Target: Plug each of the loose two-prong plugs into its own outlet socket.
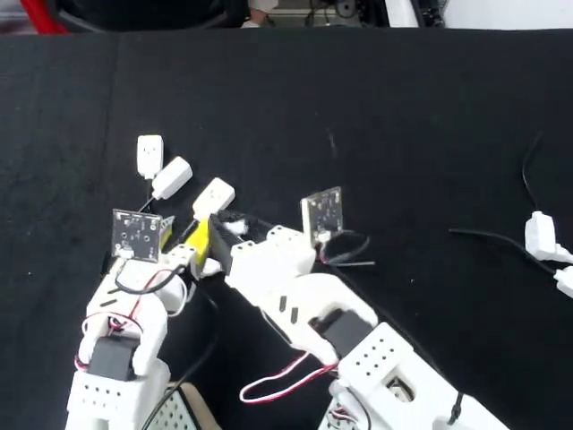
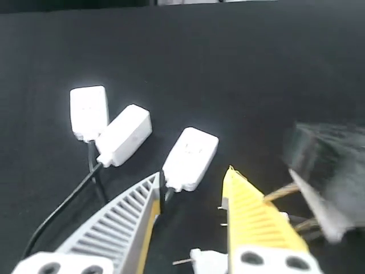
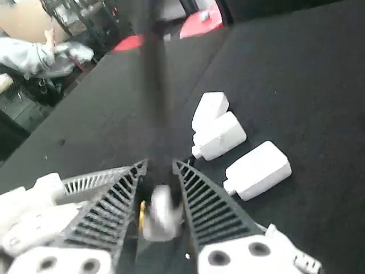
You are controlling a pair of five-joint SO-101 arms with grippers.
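The right gripper (image 3: pixel 159 164) is clenched on a two-prong plug (image 3: pixel 159 214). Seen from the high view, the nearest outlet socket (image 1: pixel 213 197) lies at its eleven o'clock on the worktop (image 1: pixel 403 107). The left gripper (image 2: pixel 193 174), released, should pin that socket while the prongs square up.

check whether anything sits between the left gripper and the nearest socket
Nothing visible does: the nearest socket lies right at the fingertips of the open left gripper, in line with their gap.

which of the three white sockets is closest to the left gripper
The rightmost socket in the high view, right at the tips of the left gripper; the other two lie farther off.
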